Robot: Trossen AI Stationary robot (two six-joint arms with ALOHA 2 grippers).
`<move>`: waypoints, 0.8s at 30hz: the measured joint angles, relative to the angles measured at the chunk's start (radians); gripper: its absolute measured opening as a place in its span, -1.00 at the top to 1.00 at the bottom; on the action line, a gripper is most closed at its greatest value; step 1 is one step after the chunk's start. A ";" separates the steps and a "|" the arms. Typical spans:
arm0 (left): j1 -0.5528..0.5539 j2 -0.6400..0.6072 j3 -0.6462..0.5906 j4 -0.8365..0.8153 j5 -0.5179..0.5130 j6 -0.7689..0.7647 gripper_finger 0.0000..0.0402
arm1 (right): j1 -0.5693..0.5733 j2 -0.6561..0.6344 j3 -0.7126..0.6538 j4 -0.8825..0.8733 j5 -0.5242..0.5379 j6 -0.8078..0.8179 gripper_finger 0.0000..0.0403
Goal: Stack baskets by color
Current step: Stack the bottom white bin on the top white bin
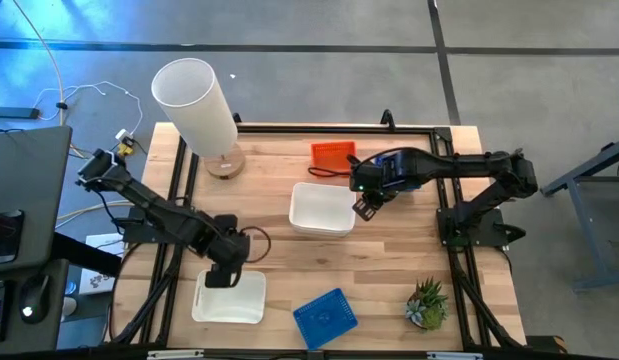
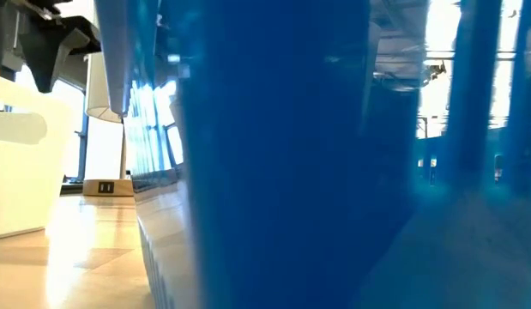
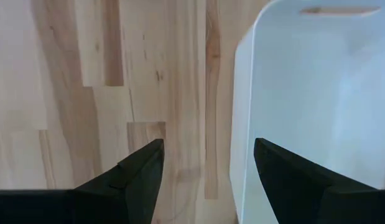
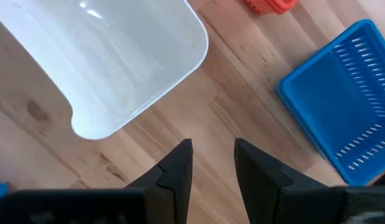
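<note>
A white basket (image 1: 229, 298) sits flat on the table at the near left. My left gripper (image 1: 224, 277) hangs over its far rim, open and pointing down. In the left wrist view one finger is above the basket's inside (image 3: 316, 93) and the other above bare wood. A second white basket (image 1: 322, 210) sits mid-table, with an orange basket (image 1: 333, 155) behind it. My right gripper (image 4: 214, 146) stands open over bare wood just right of that white basket (image 4: 111, 62), its narrow gap holding nothing. One blue basket (image 4: 341, 106) lies partly under the right arm. Another (image 1: 324, 318) is near the front edge.
A tall white cylinder (image 1: 194, 100) on a wooden base (image 1: 226, 160) stands at the far left. A small green plant (image 1: 426, 303) stands at the near right. The front blue basket (image 2: 334, 154) fills most of the low view.
</note>
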 joint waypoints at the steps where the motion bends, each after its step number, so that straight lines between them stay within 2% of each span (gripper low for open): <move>1: -0.008 0.016 0.000 0.004 -0.001 0.000 -0.17 | 0.003 0.000 0.000 0.000 0.000 0.000 0.47; 11: -0.033 0.143 -0.001 0.050 0.038 0.007 -0.17 | 0.010 0.000 0.000 -0.002 -0.001 0.000 0.47; 24: -0.033 0.246 -0.001 0.054 0.033 0.012 -0.12 | 0.010 0.000 0.000 -0.021 -0.008 0.000 0.47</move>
